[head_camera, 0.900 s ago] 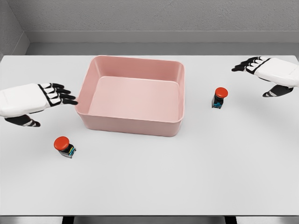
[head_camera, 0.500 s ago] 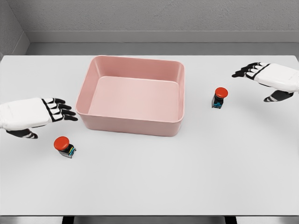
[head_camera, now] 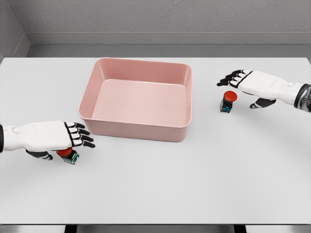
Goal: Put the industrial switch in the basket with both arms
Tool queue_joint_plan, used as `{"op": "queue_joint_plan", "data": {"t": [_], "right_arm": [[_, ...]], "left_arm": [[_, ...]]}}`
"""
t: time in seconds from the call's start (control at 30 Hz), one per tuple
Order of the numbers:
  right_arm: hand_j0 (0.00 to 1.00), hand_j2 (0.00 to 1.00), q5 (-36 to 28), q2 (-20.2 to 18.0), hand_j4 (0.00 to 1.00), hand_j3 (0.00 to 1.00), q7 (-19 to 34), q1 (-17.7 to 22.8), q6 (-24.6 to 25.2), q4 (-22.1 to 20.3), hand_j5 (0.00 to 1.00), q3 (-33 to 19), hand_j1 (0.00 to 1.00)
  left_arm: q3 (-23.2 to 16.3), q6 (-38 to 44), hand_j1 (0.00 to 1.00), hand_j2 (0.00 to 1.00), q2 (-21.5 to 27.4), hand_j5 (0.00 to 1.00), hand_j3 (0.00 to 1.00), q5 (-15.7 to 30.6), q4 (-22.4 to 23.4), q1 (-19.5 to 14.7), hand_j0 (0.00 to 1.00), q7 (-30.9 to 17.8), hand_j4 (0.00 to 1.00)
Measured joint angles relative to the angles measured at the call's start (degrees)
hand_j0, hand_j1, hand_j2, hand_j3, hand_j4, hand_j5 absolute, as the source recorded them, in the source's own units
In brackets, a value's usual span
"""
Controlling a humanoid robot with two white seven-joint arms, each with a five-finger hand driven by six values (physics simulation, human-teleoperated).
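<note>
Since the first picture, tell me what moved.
Left hand dropped toward the near-left switch, now partly covering it. Right hand moved in over the right switch. Neither switch is grasped. Both switches and the pink basket stayed put.

Matt pink basket (head_camera: 137,127), smooth white table (head_camera: 194,179)
</note>
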Motion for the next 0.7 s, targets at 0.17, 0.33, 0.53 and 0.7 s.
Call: {"op": "queue_joint_plan", "data": {"t": [0.17,0.33,0.53,0.7], "right_arm": [[1.0,1.0,0.83,0.33,1.0,1.0,1.24,-1.32,0.01,1.63,1.0,0.05,1.0],[1.0,1.0,0.93,0.07,1.0,1.0,2.72,-4.83,0.02,1.96,1.0,3.07,1.0],[1.0,1.0,0.97,-0.02,1.0,1.0,3.12,-7.38,0.01,1.96,1.0,7.84,1.0],[1.0,1.0,1.42,-0.02,1.0,1.0,3.23,-8.17,-0.01,2.01,1.0,10.61,1.0]], "left_arm": [[-0.07,0.0,0.82,0.82,-0.14,0.82,0.82,-1.18,0.04,-0.18,0.82,-0.06,0.82],[-0.17,0.0,0.76,0.76,-0.79,0.76,0.76,-1.93,0.05,-0.18,0.76,-0.06,0.76],[-0.87,0.0,0.73,0.73,-1.19,0.73,0.73,-3.13,0.05,-0.09,0.73,-0.08,0.73],[-1.29,0.03,0.57,0.57,-1.25,0.57,0.57,-3.5,0.04,-0.09,0.57,-0.03,0.57]]}}
